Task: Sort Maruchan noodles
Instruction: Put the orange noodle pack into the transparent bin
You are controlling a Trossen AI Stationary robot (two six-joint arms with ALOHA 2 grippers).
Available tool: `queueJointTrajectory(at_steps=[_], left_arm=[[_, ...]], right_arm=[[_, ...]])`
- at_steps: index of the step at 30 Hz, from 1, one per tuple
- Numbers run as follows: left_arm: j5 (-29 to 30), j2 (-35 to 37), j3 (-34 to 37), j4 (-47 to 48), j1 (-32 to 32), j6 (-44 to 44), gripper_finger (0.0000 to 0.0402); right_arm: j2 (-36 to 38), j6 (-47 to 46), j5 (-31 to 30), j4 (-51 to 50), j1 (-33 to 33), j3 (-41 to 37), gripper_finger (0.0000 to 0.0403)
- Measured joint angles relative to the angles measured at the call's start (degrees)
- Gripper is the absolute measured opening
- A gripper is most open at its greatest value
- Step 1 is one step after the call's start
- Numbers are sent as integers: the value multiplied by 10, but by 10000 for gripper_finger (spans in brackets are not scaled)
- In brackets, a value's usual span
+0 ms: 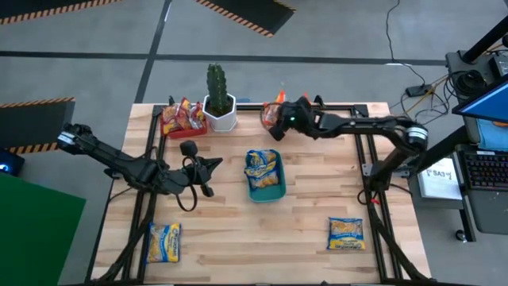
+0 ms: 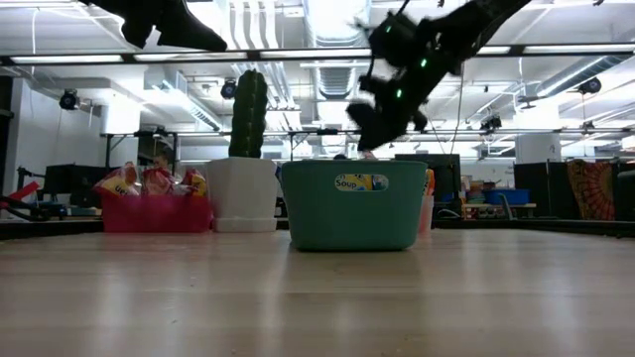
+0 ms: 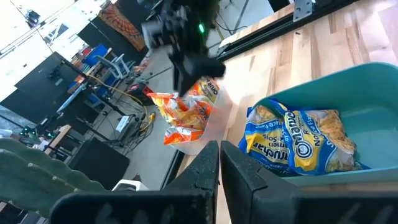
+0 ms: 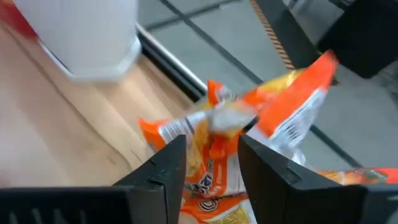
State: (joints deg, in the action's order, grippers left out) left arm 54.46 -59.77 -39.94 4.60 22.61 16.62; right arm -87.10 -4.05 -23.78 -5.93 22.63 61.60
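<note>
Reaching over the far edge of the bench (image 1: 238, 246), the right gripper (image 1: 279, 116) hangs above the clear tray (image 1: 271, 117) of orange packets (image 4: 214, 180), its fingers (image 4: 163, 167) apart with one packet between them. That orange packet (image 4: 292, 109) stands tilted between the fingers. The left gripper (image 1: 213, 165) waits mid-bench, left of the green tray (image 1: 264, 191), its fingers (image 3: 208, 171) closed and empty. That tray, at the bench's centre, holds yellow-blue packets (image 1: 263, 167). The pink tray (image 1: 184, 125) by the far left corner holds red packets (image 1: 184, 115), beside the cactus (image 1: 216, 83) in its white pot (image 1: 221, 113). Two more yellow-blue packets lie loose near the near edge: one (image 1: 163, 242) toward the left corner, the other (image 1: 347, 233) toward the right.
</note>
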Motion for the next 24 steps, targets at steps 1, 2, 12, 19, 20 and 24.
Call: queueJointTrajectory(at_steps=[1, 2, 12, 19, 20, 24], left_arm=[[0, 0, 0, 0, 0, 0, 0], [0, 0, 0, 0, 0, 0, 0], [0, 0, 0, 2, 0, 5, 0], [0, 1, 0, 2, 0, 7, 0], [0, 1, 0, 2, 0, 7, 0], [0, 2, 0, 2, 0, 7, 0]], right_arm=[[15, -6, 10, -2, 0, 0, 133], [29, -11, 16, -1, 0, 0, 131], [32, 37, 17, 103, 76, 0, 17], [-80, 26, 84, 222, 127, 0, 9], [-95, 26, 83, 229, 130, 0, 9], [-151, 15, 77, 241, 132, 0, 9]])
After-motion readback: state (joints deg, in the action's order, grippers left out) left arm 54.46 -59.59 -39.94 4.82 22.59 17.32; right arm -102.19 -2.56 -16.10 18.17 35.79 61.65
